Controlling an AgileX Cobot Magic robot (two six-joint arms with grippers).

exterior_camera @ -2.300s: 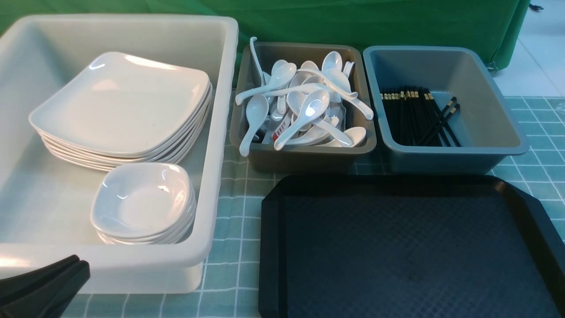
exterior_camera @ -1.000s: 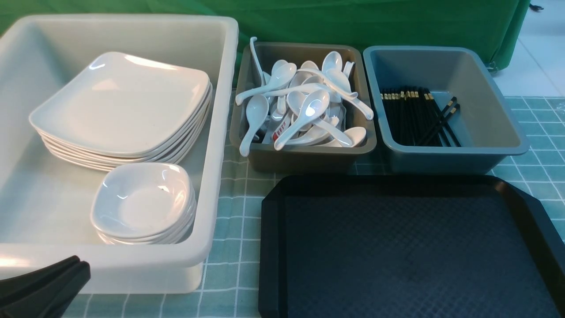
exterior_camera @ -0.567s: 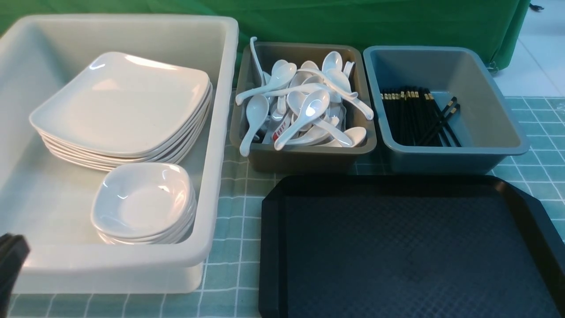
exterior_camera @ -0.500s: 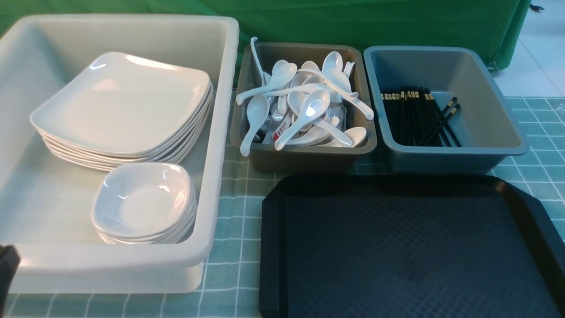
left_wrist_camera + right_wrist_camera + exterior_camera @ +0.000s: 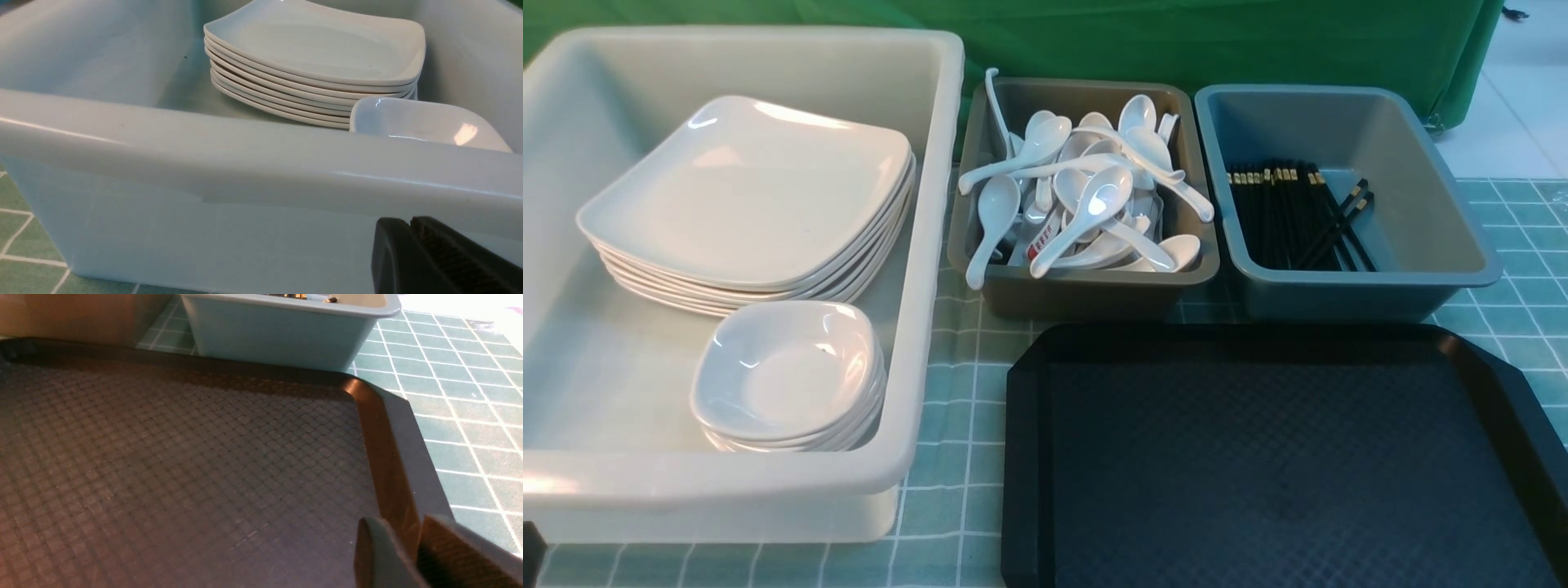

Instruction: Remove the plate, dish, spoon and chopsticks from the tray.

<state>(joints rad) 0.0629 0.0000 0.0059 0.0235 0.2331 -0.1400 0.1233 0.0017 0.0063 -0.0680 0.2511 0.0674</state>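
Already, the black tray (image 5: 1274,457) is seen bare, its own plate (image 5: 743,188) topping the stack in the white tub (image 5: 727,482). Spoons (image 5: 1086,196) and chopsticks (image 5: 1290,214) are kept in separate bins. The left gripper (image 5: 410,223) is pressed together, empty; the right gripper (image 5: 419,533) is slightly parted, empty.

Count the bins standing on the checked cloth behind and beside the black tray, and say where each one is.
3. The large white bin of plates and dishes stands left of the tray; the brown-grey spoon bin is behind the tray's left end; the blue-grey chopstick bin behind its right.
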